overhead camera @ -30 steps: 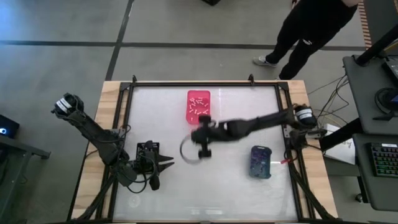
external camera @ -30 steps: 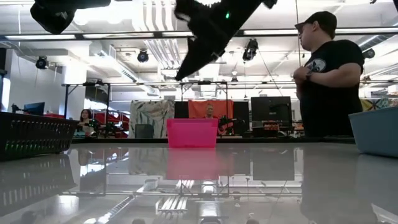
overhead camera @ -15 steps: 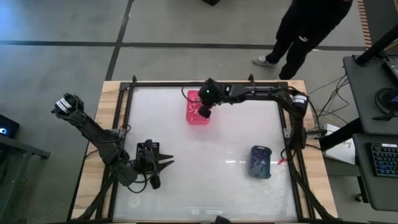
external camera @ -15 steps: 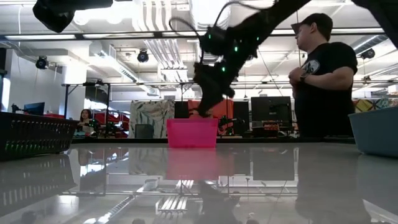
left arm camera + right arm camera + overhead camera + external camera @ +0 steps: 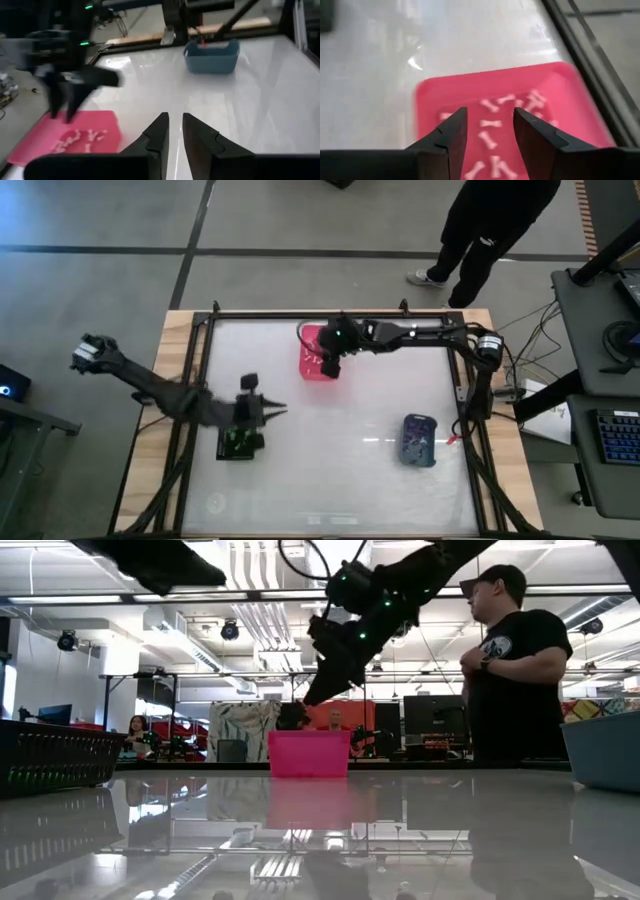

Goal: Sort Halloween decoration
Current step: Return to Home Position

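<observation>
The right gripper (image 5: 490, 113) hangs just above the pink bin (image 5: 306, 368), over the side of it nearer the right arm's base. Its fingers (image 5: 449, 136) are spread apart and released, with nothing between them. The Halloween decoration in view is a scatter of small white bone pieces (image 5: 489, 139), which lie loose on the floor of the pink bin directly under that gripper. The left gripper (image 5: 173, 119) is raised well apart from the pink bin, on the side toward the left arm's base. It points across the table, past the pink bin, and its fingers are drawn to a narrow slit, grasping nothing. A black bin (image 5: 228, 452) sits just beside that gripper, farther from the pink bin. A grey-blue bin (image 5: 211, 59) stands well apart from the pink bin on the opposite side. A person (image 5: 515, 670) stands beyond the table behind the pink bin.
</observation>
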### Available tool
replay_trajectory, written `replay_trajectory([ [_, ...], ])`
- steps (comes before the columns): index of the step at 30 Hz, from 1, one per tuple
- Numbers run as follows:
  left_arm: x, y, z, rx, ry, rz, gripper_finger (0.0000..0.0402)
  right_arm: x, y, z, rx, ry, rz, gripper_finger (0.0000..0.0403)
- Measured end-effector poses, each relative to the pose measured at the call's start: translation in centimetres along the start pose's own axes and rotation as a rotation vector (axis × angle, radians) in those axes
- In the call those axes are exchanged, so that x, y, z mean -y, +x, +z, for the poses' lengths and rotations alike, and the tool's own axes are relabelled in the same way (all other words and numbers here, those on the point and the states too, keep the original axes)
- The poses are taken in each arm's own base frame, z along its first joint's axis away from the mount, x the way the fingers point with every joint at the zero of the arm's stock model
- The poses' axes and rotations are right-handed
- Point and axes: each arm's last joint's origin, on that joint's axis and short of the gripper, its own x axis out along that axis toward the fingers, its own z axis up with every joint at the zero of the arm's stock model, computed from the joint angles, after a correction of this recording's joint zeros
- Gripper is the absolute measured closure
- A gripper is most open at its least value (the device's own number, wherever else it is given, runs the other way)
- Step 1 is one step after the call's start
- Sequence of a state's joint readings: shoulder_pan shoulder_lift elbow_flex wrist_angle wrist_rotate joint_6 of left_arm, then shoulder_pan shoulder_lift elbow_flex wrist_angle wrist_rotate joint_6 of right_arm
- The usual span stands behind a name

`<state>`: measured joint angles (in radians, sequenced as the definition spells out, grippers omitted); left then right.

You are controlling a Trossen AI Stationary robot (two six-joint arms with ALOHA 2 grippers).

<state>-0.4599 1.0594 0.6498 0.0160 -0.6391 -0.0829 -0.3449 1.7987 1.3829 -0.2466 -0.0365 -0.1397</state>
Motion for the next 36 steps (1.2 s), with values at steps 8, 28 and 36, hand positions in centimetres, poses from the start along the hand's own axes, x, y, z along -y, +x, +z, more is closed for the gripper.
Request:
replay_trajectory([
  [8,-9.0,-1.5,-2.6,0.053,-0.031,-0.050,0.0383,-3.0,-4.4,-2.7,0.200,-0.121,0.084,0.0262],
  [28,-11.0,-5.6,-10.0,0.430,-0.134,-0.125,0.0400,-5.9,-17.2,-14.1,0.640,-0.144,0.115,0.0264],
  [36,-10.8,-5.5,-11.2,0.493,-0.133,-0.122,0.0400,-5.9,-18.9,-18.1,0.749,-0.146,0.101,0.0264],
])
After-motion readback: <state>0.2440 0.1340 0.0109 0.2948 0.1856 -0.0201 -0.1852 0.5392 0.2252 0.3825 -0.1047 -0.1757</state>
